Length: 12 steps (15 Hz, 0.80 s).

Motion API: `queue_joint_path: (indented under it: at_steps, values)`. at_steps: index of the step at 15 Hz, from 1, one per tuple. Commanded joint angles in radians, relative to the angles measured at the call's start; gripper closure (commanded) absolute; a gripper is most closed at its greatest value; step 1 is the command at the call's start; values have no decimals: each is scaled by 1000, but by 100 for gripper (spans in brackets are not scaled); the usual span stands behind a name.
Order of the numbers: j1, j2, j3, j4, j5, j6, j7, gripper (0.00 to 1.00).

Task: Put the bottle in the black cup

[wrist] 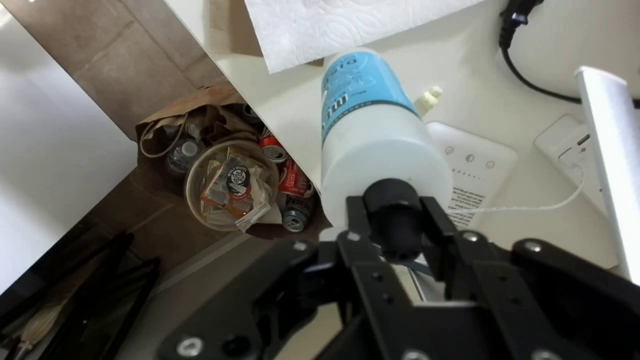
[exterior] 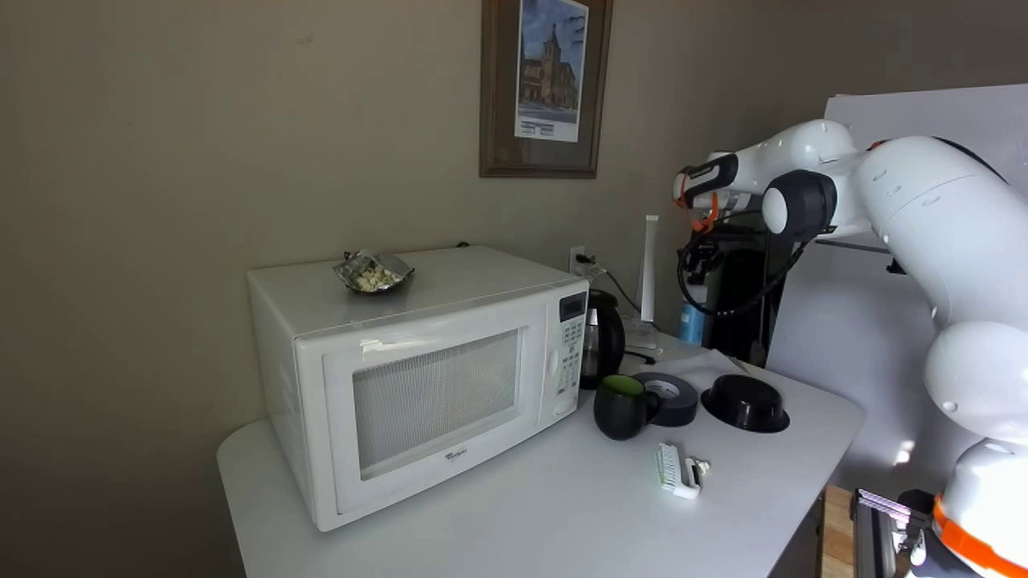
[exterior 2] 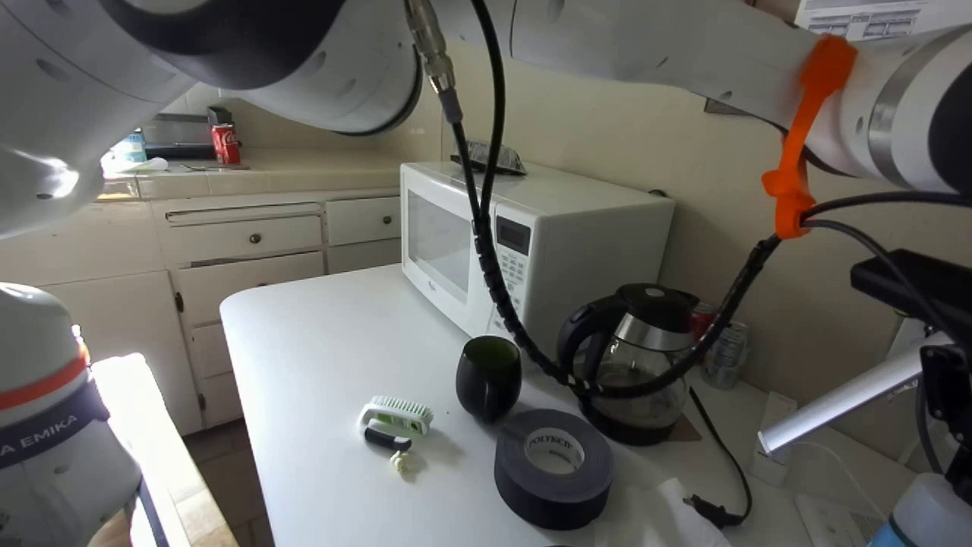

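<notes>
The bottle, pale with a blue label and a black cap, shows in the wrist view [wrist: 375,130] and in both exterior views [exterior: 692,317] [exterior 2: 930,505]. My gripper [wrist: 392,215] has both fingers against the sides of the cap, shut on it from above. I cannot tell whether the bottle's base touches the table. The gripper also shows in an exterior view [exterior: 700,269]. The black cup, a mug with a green inside, stands upright on the white table in both exterior views [exterior: 620,413] [exterior 2: 490,384], beside the tape roll and away from my gripper. Its mouth faces up.
A black kettle [exterior 2: 645,365] and a grey tape roll [exterior 2: 554,467] stand close to the cup. A microwave [exterior: 438,401], a brush [exterior: 675,470] and a black disc-like piece [exterior: 745,401] are on the table. A tall white tube [wrist: 607,165] rises near the bottle.
</notes>
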Motion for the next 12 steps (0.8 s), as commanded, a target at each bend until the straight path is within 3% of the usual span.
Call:
queue_joint_path:
  at_steps: [1, 7, 12]
  values:
    - [10, -159, 1, -204, -22, -11, -153, 93]
    - [11, -337, 5, -480, -27, -32, -433, 93]
    - [40, -488, 2, -717, -39, 28, -606, 93]
